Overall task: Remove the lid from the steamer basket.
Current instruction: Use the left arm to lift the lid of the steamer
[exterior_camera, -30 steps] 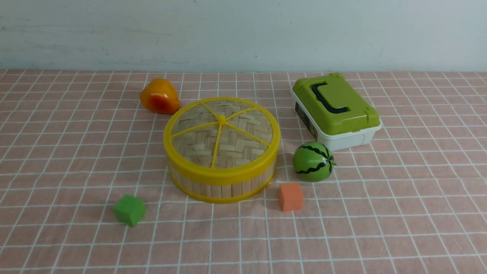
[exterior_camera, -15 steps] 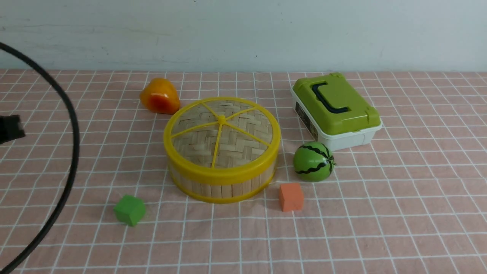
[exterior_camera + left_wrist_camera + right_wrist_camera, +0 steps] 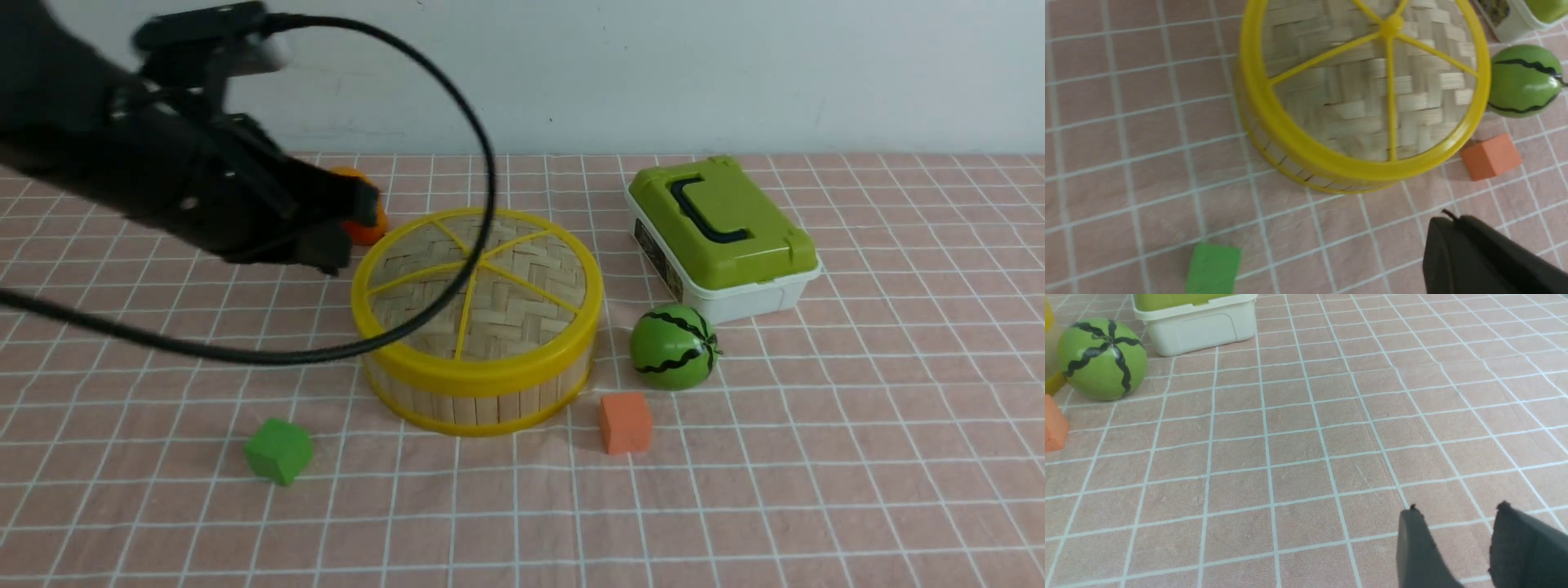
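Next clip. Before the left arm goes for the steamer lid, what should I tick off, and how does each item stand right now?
1. Lid seated flat on the steamer basket: ok.
2. Left gripper open enough for the lid's rim: not ok, it is shut.
3. Left gripper at the lid: not ok, it hangs beside the basket, apart from it.
4. Black cable clear of the lid: cannot tell; in the front view it crosses in front of it.
5. Watermelon toy and orange cube clear of the basket: ok, close but apart.
6. Right gripper out of the way: ok, open over bare tablecloth.
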Motion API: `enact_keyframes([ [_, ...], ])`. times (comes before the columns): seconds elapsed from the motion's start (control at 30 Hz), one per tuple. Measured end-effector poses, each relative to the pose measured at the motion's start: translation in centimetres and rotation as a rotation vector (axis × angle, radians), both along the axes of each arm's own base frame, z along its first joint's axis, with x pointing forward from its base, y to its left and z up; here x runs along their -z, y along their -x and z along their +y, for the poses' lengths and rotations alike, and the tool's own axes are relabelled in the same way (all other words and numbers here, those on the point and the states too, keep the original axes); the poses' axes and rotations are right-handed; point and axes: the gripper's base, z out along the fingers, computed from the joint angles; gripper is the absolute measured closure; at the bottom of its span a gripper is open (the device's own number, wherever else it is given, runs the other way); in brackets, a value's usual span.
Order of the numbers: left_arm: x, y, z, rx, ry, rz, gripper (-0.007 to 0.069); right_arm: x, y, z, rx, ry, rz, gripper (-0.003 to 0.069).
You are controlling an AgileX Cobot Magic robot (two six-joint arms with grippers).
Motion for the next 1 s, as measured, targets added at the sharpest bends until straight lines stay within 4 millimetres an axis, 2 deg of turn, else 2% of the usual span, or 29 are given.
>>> enact_keyframes([
  [0.1, 0.3, -2.7, -2.5, 0.035, -0.022, 0.03, 0.0637, 0.0, 0.0, 0.0, 0.0, 0.0, 0.0, 0.0418],
  [0.17, 0.1, -3.5, -3.0, 0.045, -0.037, 0.027, 0.0637, 0.0, 0.0, 0.0, 0.0, 0.0, 0.0, 0.0418],
  [0.23, 0.4, -5.5, -4.0, 0.059, -0.064, 0.035, 0.0637, 0.0, 0.0, 0.0, 0.0, 0.0, 0.0, 0.0418],
  [0.27, 0.7, -5.7, -4.1, 0.06, -0.069, 0.044, 0.0637, 0.0, 0.0, 0.0, 0.0, 0.0, 0.0, 0.0418],
  [0.33, 1.3, -7.9, -5.0, 0.065, -0.079, 0.061, 0.0636, 0.0, 0.0, 0.0, 0.0, 0.0, 0.0, 0.0418],
  [0.37, 1.1, -8.1, -5.1, 0.066, -0.077, 0.054, 0.0636, 0.0, 0.0, 0.0, 0.0, 0.0, 0.0, 0.0418],
  [0.43, 1.9, -9.9, -5.9, 0.078, -0.1, 0.075, 0.0599, 0.0, 0.0, 0.0, 0.0, 0.0, 0.0, 0.0418],
  [0.47, 2.0, -10.2, -6.1, 0.081, -0.104, 0.077, 0.0589, 0.0, 0.0, 0.0, 0.0, 0.0, 0.0, 0.0418],
  [0.53, 3.4, -12.0, -7.4, 0.102, -0.144, 0.093, 0.048, 0.0, 0.0, 0.0, 0.0, 0.0, 0.0, 0.0418],
  [0.6, 4.3, -13.0, -8.2, 0.113, -0.183, 0.09, 0.0397, 0.0, 0.0, 0.0, 0.0, 0.0, 0.0, 0.0418],
  [0.63, 4.4, -13.1, -8.2, 0.114, -0.184, 0.092, 0.0397, 0.0, 0.0, 0.0, 0.0, 0.0, 0.0, 0.0418],
  [0.7, 5.5, -14.0, -9.1, 0.098, -0.237, 0.085, 0.0314, 0.0, 0.0, 0.0, 0.0, 0.0, 0.0, 0.0418],
  [0.87, 7.5, -14.9, -9.4, 0.021, -0.279, 0.104, 0.0277, 0.0, 0.0, 0.0, 0.0, 0.0, 0.0, 0.0418],
  [1.0, 7.9, -15.1, -9.5, -0.024, -0.258, 0.12, 0.03, 0.0, 0.0, 0.0, 0.0, 0.0, 0.0, 0.0418],
])
